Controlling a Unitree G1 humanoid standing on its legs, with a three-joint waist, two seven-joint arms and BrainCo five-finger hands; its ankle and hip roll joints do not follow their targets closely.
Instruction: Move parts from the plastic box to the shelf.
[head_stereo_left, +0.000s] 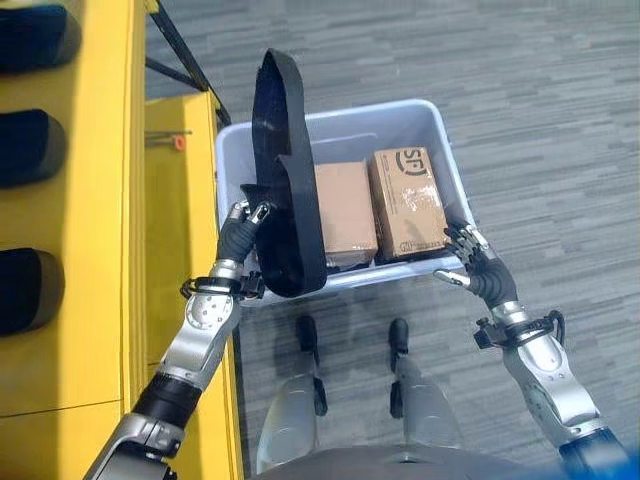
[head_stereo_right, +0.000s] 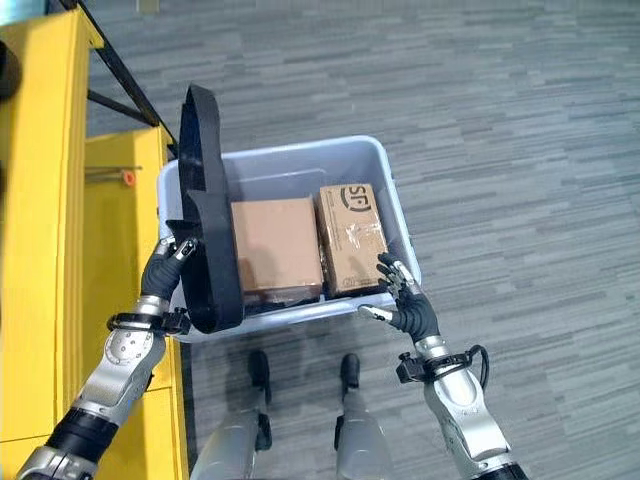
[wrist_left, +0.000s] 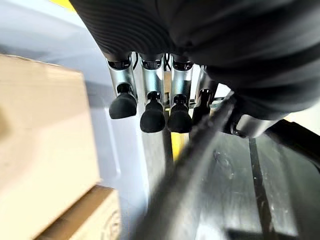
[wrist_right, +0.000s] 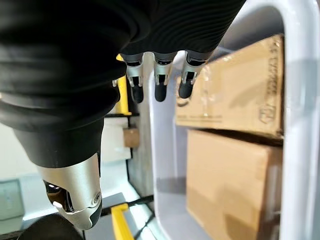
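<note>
Your left hand (head_stereo_left: 240, 232) grasps the long black part (head_stereo_left: 285, 180) at centre frame, lifted above the plastic box (head_stereo_left: 440, 120), apparently for the yellow shelf (head_stereo_left: 100, 200) at left. Right hand (head_stereo_left: 475, 262), fingers relaxed and holding nothing, sits at the box's lower-right corner, not touching it; two cardboard boxes (head_stereo_left: 375, 205) remain inside

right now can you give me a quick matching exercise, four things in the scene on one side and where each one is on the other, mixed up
Things:
1. black part
2. printed cardboard box
3. plain cardboard box
4. right hand

Places or states:
A. in the plastic box, on the side toward the robot's right
B. fingers straight, at the plastic box's near right corner
C. standing up over the plastic box's left edge, by the left hand
D. in the plastic box, between the black part and the other carton

Pairs: 1-C, 2-A, 3-D, 4-B
</note>
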